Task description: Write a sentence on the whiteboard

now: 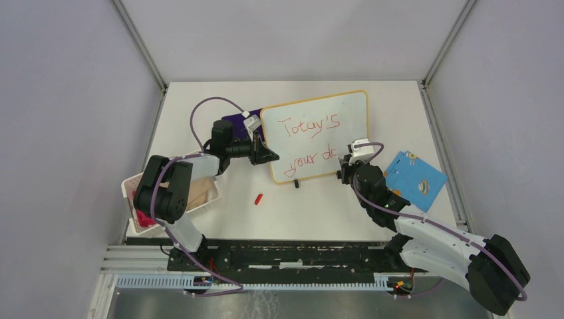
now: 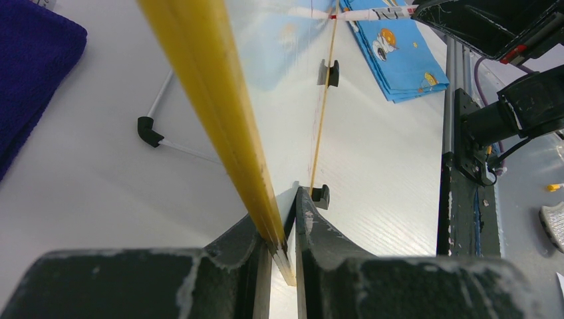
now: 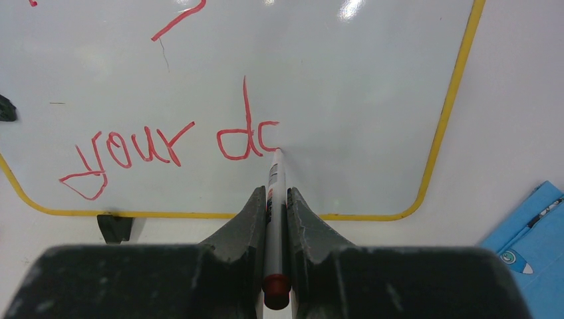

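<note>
The whiteboard (image 1: 346, 116) lies at the table's middle, yellow-framed, with a black foot (image 1: 296, 183) on its near edge. The red sentence (image 1: 309, 126) on it reads "Totay's" above "your dc" (image 3: 166, 146). My left gripper (image 1: 269, 154) is shut on the whiteboard's left edge; the left wrist view shows the yellow frame (image 2: 213, 100) pinched between the fingers of that gripper (image 2: 284, 206). My right gripper (image 1: 344, 163) (image 3: 274, 196) is shut on a white marker (image 3: 275, 179) with a red end. Its tip touches the board at the end of the "c".
A blue cloth (image 1: 416, 179) (image 3: 532, 246) lies right of the board. A small red cap (image 1: 259, 198) sits on the table in front of the board. A white basket (image 1: 130, 189) stands at the left edge. A purple cloth (image 1: 233, 123) (image 2: 33, 73) lies behind the left gripper.
</note>
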You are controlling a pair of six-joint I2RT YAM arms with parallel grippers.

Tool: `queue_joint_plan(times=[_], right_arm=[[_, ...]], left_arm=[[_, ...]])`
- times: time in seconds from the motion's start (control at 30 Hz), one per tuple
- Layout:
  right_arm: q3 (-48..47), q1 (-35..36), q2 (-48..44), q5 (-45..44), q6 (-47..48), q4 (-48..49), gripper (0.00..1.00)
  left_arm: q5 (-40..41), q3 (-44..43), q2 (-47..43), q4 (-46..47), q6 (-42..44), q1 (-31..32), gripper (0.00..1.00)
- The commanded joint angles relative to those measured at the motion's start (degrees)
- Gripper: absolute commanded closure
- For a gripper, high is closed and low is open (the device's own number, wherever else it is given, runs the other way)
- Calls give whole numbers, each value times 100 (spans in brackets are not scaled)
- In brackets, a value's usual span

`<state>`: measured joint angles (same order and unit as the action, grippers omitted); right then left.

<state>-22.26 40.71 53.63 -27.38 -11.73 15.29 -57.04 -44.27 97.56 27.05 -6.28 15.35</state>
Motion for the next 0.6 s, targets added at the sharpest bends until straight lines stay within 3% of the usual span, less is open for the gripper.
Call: queue_joint_plan(times=[0.0,0.57], right_arm=[[-222,-42,-31,-243,59,123,100],[-560,-70,143,-168,199,257,100]], left_arm=[[723,155,292,-683,940,170,98],[720,155,298,-691,946,178,98]])
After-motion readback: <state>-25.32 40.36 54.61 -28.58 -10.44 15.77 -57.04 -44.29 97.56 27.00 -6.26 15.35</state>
